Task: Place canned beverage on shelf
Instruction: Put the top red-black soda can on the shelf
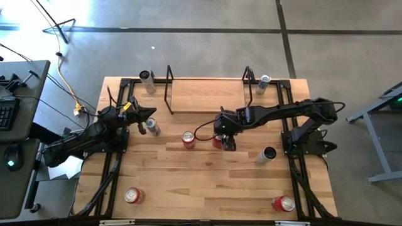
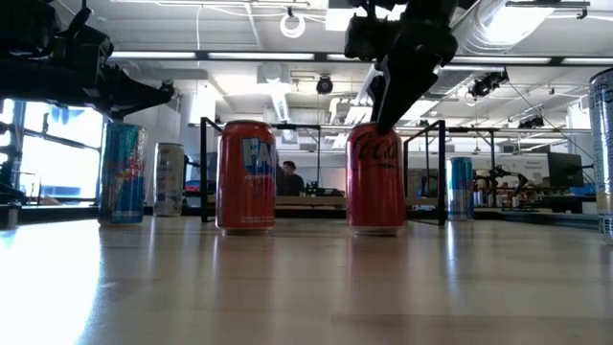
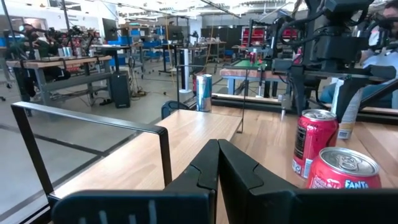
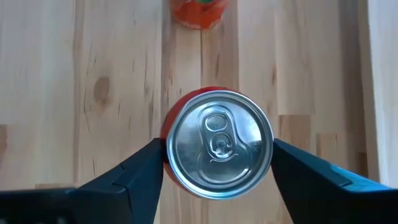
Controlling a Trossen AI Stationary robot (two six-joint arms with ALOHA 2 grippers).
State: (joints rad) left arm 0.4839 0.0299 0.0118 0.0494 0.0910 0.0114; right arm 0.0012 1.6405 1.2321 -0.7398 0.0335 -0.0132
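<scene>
A red cola can (image 1: 218,142) stands upright on the table in front of the shelf (image 1: 207,97), a light-wood plank with black rod frames at both ends. My right gripper (image 4: 217,155) is over the can from above, its fingers at the can's top; it also shows in the low view (image 2: 375,177). A red Fanta can (image 1: 188,139) stands just left of the cola can. My left gripper (image 1: 148,115) is shut and empty at the table's left, above a blue and silver can (image 1: 152,128). My right gripper has the cola can's top rim (image 4: 270,140) between its two fingers, one on each side, and both fingers meet the rim in the wrist view. The fingers come from above, pointing down. The can stands upright with its base on the table.
A silver can (image 1: 147,80) and another can (image 1: 264,81) stand at the shelf's two far corners. One more can (image 1: 267,155) stands right of the cola can. Two red cans (image 1: 133,196) (image 1: 282,203) stand near the table's front edge.
</scene>
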